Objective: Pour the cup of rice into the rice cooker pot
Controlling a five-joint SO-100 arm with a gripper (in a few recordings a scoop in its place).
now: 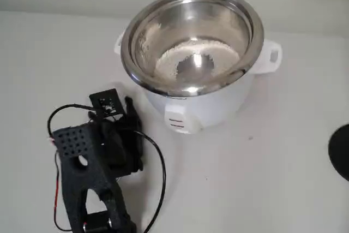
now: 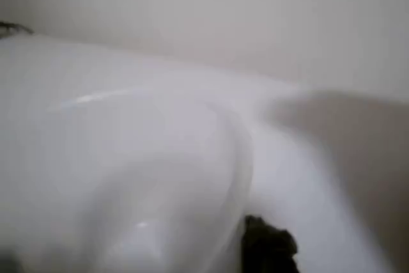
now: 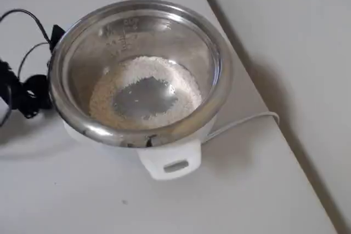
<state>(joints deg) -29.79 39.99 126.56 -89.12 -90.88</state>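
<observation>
The pour looks done: the rice (image 1: 199, 58) lies as a pale ring in the bottom of the rice cooker pot (image 3: 71, 53), while the cup (image 2: 160, 183), seemingly empty, sits blurred before the wrist camera, the fingers' state impossible to tell.

Soft, even daylight all round, shadows faint. The rice cooker pot (image 1: 192, 39) throws mild glare off its steel. The wrist view is badly blurred, perhaps too close to focus.
</observation>
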